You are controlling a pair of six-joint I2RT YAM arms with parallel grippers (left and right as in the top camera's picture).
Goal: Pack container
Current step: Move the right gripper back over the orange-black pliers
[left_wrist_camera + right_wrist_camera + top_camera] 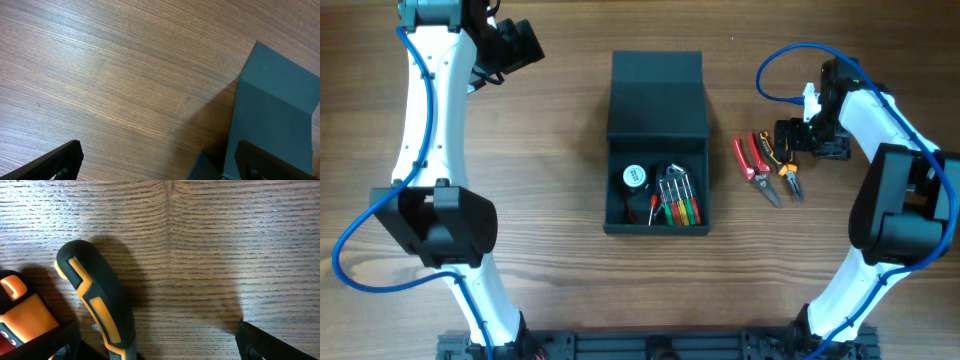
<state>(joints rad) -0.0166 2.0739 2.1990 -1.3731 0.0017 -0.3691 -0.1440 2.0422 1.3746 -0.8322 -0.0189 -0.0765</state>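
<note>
The dark teal-grey container (656, 120) sits at the table's middle with its lid open toward the far side. Inside lie a round white-faced item (635, 177) and several screwdrivers (677, 200). Its lid also shows in the left wrist view (275, 105). Red-handled pliers (752, 165) and orange-and-black pliers (785, 170) lie right of the box. My right gripper (810, 138) is open, low over the orange-and-black handle (97, 305), which lies between its fingers. My left gripper (520, 45) is open and empty at the far left, apart from the box.
Bare wooden tabletop (550, 200) surrounds the box. The arm bases stand along the near edge. A blue cable loops over the right arm (790, 60).
</note>
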